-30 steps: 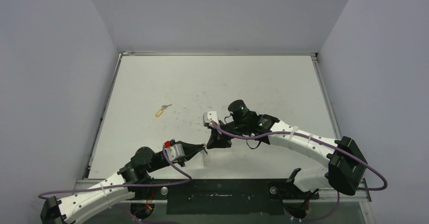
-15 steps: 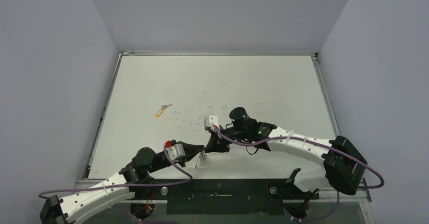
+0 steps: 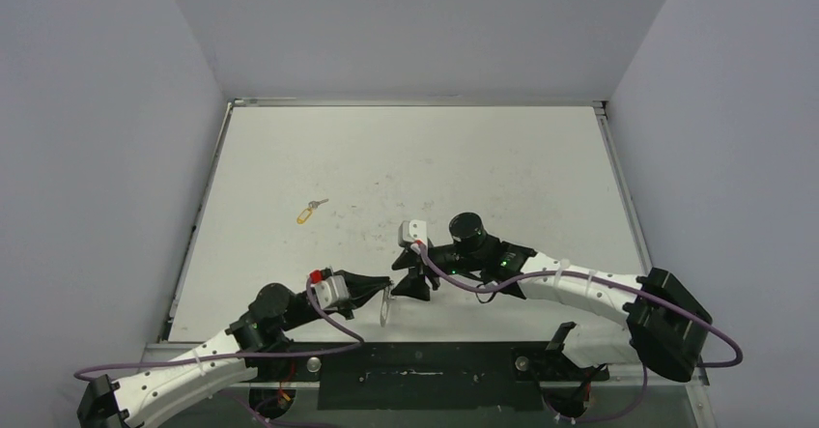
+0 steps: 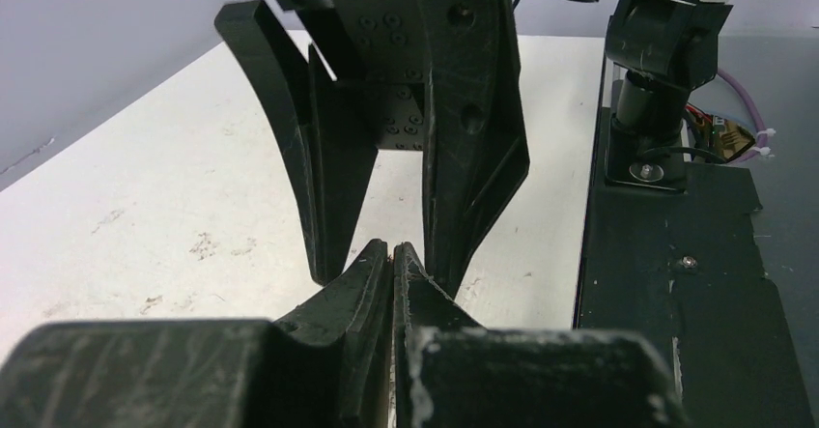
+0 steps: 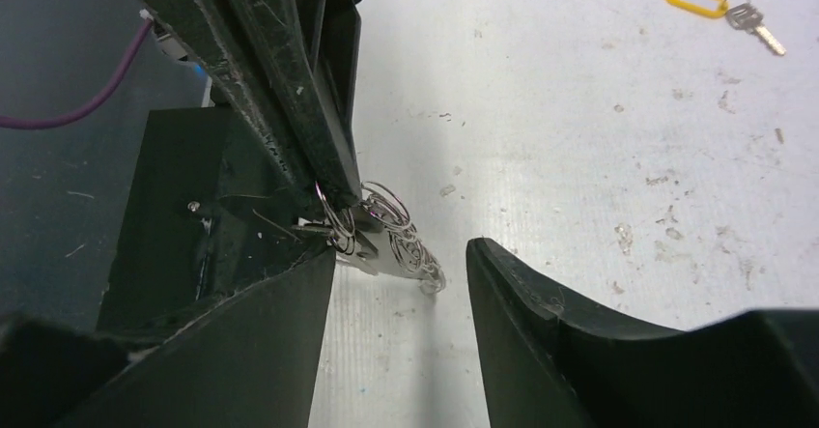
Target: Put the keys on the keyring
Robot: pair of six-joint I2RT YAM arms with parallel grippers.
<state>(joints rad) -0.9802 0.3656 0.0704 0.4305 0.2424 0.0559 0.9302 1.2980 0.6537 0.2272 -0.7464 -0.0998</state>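
Close to the near edge of the counter (image 3: pixel 502 157), the left tool (image 3: pixel 386 290) reaches in from the left with its two fingers clenched together. Its tips pinch the keyring (image 5: pixel 391 227), a cluster of small silver rings with a larger metal loop that hangs from the tips well above the surface. It is hard to tell whether a key sits among those rings.

The right tool (image 5: pixel 401 250) faces it tip to tip from the right. Its fingers stand released and apart, one on each side of the hanging rings, with nothing gripped between them.

Farther back and to the left, well apart from both tools, the key with a yellow tag (image 3: pixel 307 212) lies flat on the white, scuffed surface.
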